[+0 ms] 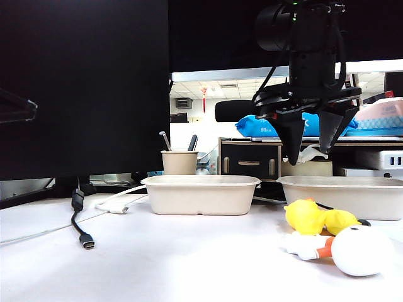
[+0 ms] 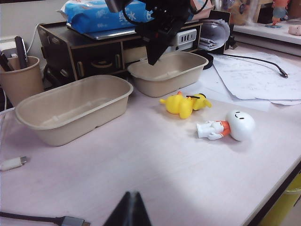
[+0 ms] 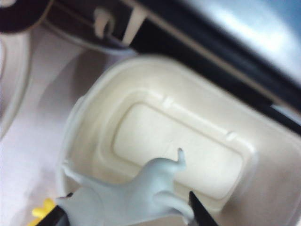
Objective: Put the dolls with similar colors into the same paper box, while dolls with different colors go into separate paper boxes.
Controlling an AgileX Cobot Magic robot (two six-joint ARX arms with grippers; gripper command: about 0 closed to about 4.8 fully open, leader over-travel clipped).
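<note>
Exterior view: the right gripper [image 1: 312, 151] hangs over the right paper box [image 1: 352, 198], fingers pointing down, with something white between them. The left paper box [image 1: 200, 195] sits near the middle of the table, with a tan cup with pens [image 1: 179, 162] behind it. Two yellow ducks [image 1: 318, 218] lie touching, just in front of the right box. The white round-headed doll [image 1: 359, 250] lies on its side, nearer the camera. A black cable [image 1: 79, 207] trails at left.

Left wrist view: only a dark tip of the left gripper [image 2: 129, 212] shows, above bare table and well apart from the dolls; can't tell if it is parted or closed. Both boxes look empty from here. The ducks and the round-headed doll lie on the table beside the far box.

Right wrist view: the right gripper is clamped on the tiny white figure [image 3: 141, 197], above the box's near rim. A yellow duck bit shows at the edge.
</note>
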